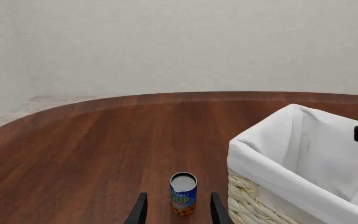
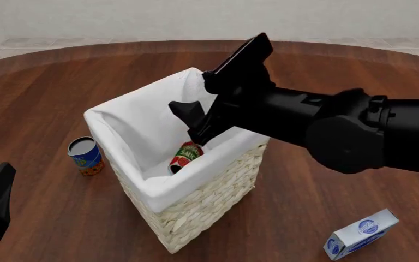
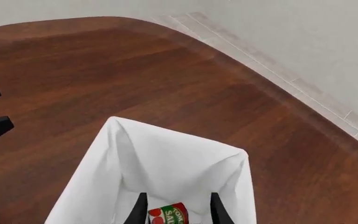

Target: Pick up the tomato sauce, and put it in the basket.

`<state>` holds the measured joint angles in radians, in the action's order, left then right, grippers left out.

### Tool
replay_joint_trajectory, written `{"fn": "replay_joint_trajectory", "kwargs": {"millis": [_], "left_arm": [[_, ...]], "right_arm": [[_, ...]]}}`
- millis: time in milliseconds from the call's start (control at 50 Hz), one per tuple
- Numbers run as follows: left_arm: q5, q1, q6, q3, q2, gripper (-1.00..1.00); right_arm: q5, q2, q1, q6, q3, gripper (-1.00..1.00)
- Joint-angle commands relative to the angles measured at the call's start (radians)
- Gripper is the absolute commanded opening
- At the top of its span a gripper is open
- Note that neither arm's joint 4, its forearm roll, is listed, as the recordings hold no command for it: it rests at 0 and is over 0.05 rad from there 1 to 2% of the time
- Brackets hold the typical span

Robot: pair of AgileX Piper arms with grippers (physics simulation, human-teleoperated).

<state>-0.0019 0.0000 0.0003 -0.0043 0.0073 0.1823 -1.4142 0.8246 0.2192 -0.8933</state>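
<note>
Left wrist view: the left gripper (image 1: 177,212) is seen at the bottom centre of the frame, its two dark fingers spread and nothing pinched. Between the fingertips, standing upright on the brown wooden table (image 1: 92,149), a blue-and-orange can (image 1: 183,193) with a grey top is recorded. The basket (image 1: 260,198) occupies the lower right of the frame; its white cloth liner (image 1: 303,154) is folded over the rim. Its contents are not shown here.

Front view: the basket (image 2: 195,210) stands at the centre of the frame, pale wicker below, white liner (image 2: 133,131) above. Inside it, toward the lower middle of the opening, the tomato sauce (image 2: 186,154) is seen lying tilted against the liner. The right gripper (image 2: 183,121) is held over the opening from the right of the frame; whether it touches the can cannot be told. The blue-and-orange can (image 2: 85,155) stands just left of the basket. A blue-and-white carton (image 2: 361,233) lies at the lower right, well apart from the basket.

Right wrist view: the right gripper (image 3: 177,209) appears at the bottom centre, fingers spread, with the tomato sauce (image 3: 169,216) between them inside the liner (image 3: 166,158); contact cannot be told
</note>
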Motion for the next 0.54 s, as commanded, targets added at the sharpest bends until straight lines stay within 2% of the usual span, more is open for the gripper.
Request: {"fn": "replay_joint_trajectory", "kwargs": {"millis": [20, 540], "left_arm": [[0.000, 0.000, 0.000, 0.000, 0.000, 1.00], [0.000, 0.000, 0.000, 0.000, 0.000, 1.00]], "right_arm": [[-0.025, 0.056, -0.006, 0.005, 0.015, 1.00], [-0.143, 0.238, -0.035, 0.041, 0.032, 1.00]]}}
